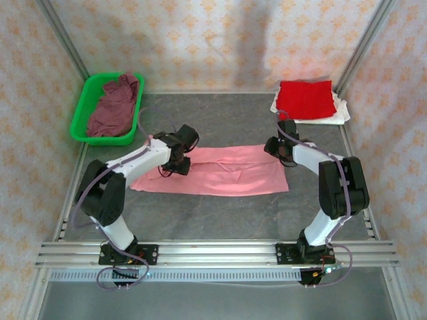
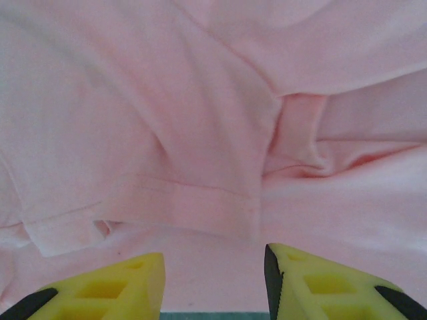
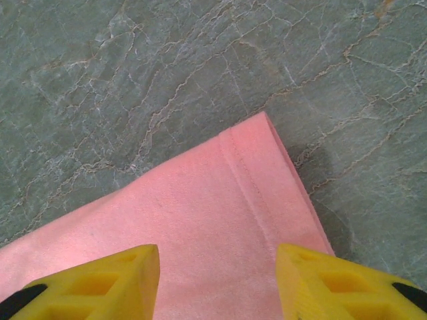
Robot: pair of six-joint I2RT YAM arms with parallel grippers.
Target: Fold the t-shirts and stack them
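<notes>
The top external camera sits high above and behind the arm bases, looking down and forward over the whole table (image 1: 233, 120) from far off. The left wrist camera looks down past the left gripper (image 2: 213, 257), very close over the light pink t-shirt (image 2: 167, 133). The right wrist camera looks down past the right gripper (image 3: 217, 250), close over that shirt's corner and bare tabletop. All three views share the shirt.

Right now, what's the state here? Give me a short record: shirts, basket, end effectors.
pink shirt: lying in a long strip mid-table
red shirt: folded, on the white shirt, far right corner
maroon shirt: crumpled in the basket, far left
left end effector: open, over pink shirt's left end
right end effector: open, over its right corner
</notes>
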